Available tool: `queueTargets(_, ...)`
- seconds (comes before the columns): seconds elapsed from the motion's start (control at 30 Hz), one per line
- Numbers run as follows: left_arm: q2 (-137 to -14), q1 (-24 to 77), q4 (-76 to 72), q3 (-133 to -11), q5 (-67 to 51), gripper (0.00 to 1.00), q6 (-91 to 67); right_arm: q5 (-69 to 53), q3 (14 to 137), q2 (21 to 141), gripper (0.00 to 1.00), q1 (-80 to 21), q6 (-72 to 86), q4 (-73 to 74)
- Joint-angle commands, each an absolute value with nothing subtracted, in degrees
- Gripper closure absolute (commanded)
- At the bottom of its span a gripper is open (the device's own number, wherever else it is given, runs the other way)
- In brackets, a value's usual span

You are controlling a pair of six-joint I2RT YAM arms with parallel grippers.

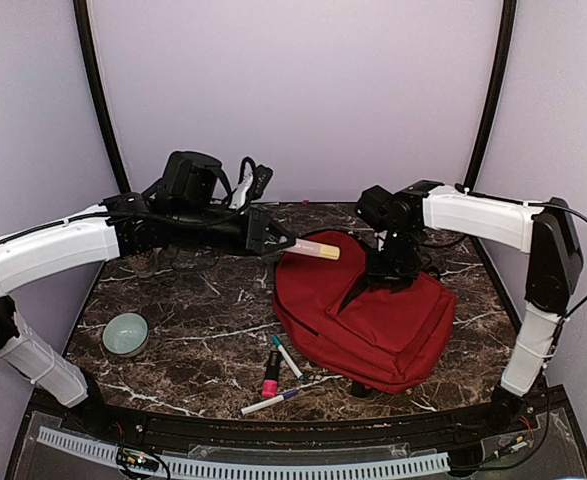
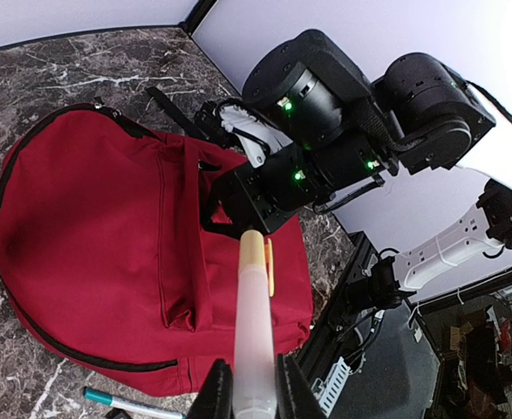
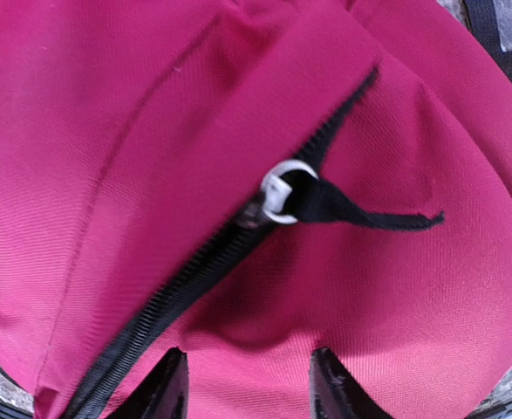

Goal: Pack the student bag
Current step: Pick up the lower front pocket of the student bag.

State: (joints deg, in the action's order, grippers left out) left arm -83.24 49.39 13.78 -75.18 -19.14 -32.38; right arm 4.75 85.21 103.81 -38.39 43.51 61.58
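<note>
Left arm [image 1: 53, 250] reaches out level across the middle, wrist stretched forward, left gripper [image 1: 287, 243] pinched tight on a pale tube [image 1: 318, 249] that sticks out past the fingertips. Right arm [image 1: 483, 218] folds in from its side, elbow high, wrist bent over, right gripper [image 1: 391, 270] pointing straight down, jaws standing apart.

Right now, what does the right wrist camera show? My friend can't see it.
Red student bag fabric fills the view, crossed diagonally by a black zip with a silver ring and black zip pull near the middle. The right gripper's dark fingertips stand apart at the bottom edge, over the fabric.
</note>
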Motion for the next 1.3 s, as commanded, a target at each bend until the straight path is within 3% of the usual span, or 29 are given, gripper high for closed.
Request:
queueTargets(0.0, -81.62, 49.39, 10.49, -72.92, -20.69, 1.00, -33.33, 4.52, 89.28, 106.98, 0.50, -38.61, 44.02, 65.60)
queueTargets(0.23, -79.11, 49.38, 9.93, -70.29, -19.95, 1.00, -33.33, 8.12, 89.22, 110.92, 0.44, -39.33, 43.88, 66.86)
queueTargets(0.43, -77.76, 49.35, 10.02, -68.48, -20.58, 1.00, -32.99, 1.62, 90.54, 110.55, 0.41, -39.46, 45.51, 60.27)
queueTargets(0.8, -77.26, 49.33, 10.99, -67.95, -21.79, 1.00, -31.48, 1.51, 94.21, 112.51, 0.41, -39.92, 49.13, 60.48)
queueTargets(1.07, -76.66, 49.31, 11.97, -67.65, -22.06, 1.00, -29.77, 13.13, 95.85, 117.39, 0.48, -42.00, 45.58, 74.44)
queueTargets(1.27, -76.38, 49.35, 11.94, -66.67, -22.58, 1.00, -28.97, 16.12, 93.50, 116.19, 0.62, -42.10, 45.00, 76.32)
